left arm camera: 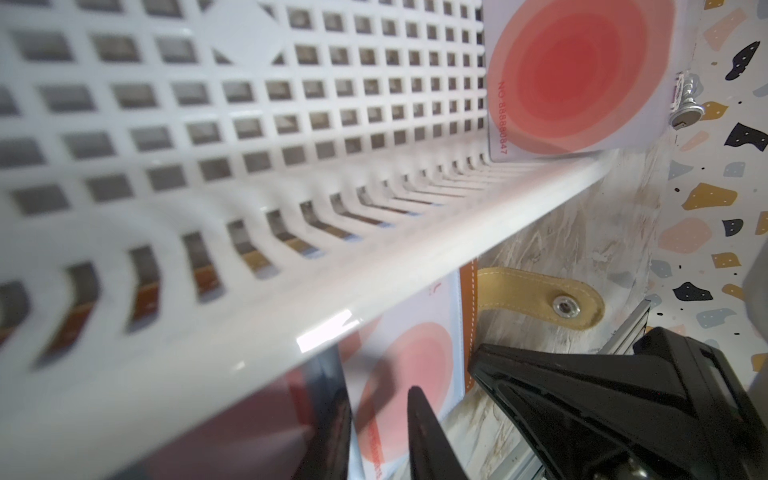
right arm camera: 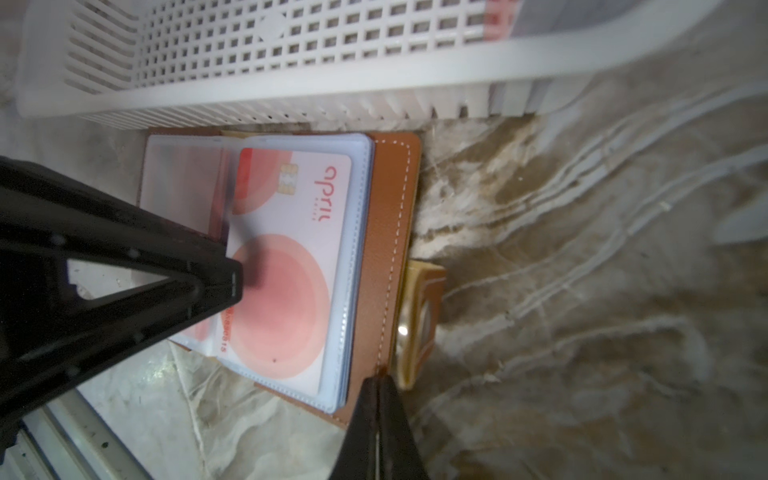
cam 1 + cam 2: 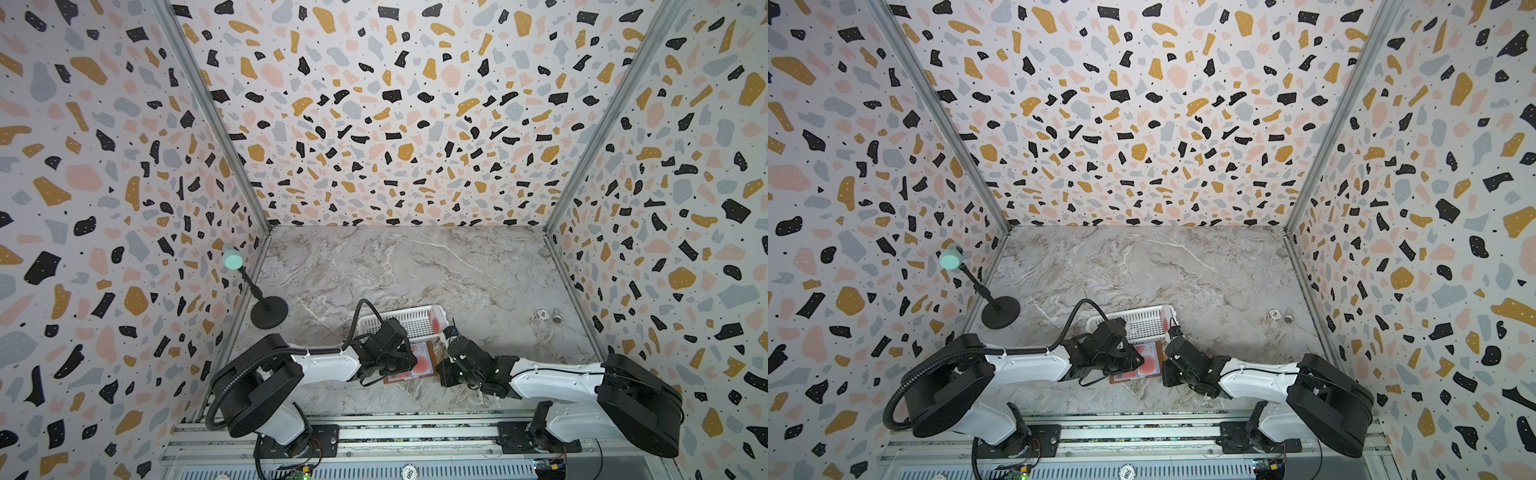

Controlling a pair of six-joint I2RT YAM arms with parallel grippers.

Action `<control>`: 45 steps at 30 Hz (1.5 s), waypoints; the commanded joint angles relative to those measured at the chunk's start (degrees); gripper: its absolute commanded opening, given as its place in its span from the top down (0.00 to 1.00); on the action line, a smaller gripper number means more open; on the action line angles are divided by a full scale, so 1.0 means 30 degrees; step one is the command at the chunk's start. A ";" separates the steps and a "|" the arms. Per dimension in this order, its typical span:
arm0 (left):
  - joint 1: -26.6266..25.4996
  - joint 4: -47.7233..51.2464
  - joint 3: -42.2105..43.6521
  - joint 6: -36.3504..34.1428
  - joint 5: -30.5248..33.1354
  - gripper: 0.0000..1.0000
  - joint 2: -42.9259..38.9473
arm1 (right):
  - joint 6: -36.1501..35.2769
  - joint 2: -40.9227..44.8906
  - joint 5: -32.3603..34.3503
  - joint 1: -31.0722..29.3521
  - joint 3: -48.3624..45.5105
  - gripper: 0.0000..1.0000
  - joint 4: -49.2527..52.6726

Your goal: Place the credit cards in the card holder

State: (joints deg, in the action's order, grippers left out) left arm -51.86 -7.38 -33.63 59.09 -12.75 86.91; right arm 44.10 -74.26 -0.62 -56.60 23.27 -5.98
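Note:
The tan-brown card holder (image 3: 433, 358) (image 3: 1159, 353) (image 2: 386, 232) lies open in front of the white basket, its snap tab (image 1: 536, 297) sticking out. A credit card (image 2: 299, 257) (image 1: 419, 357) with a red blob lies in its top clear sleeve. My left gripper (image 1: 374, 399) hovers over the holder, narrowly open, one fingertip (image 2: 220, 282) touching that card's edge. My right gripper (image 2: 380, 380) (image 3: 448, 336) is shut, its tip resting on the holder's leather cover near the tab. Another credit card (image 1: 573, 75) (image 3: 435, 322) leans inside the basket.
The white slotted basket (image 3: 399, 318) (image 2: 291, 87) sits right behind the holder, its rim close over my left gripper. A black stand with a teal head (image 3: 232, 259) is at the left wall. Small metal parts (image 3: 548, 316) lie at the right. A metal rail runs along the front.

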 commanded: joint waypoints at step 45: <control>0.3955 0.1597 0.5583 -0.1726 -0.2452 0.50 -0.7334 | -0.0929 -0.1148 0.1310 0.1582 0.2909 0.94 0.2494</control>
State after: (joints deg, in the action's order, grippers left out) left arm -40.23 -0.03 -17.96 54.00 -17.58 63.81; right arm 41.50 -78.04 2.63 -51.96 31.29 0.03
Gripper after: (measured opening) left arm 0.503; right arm 0.069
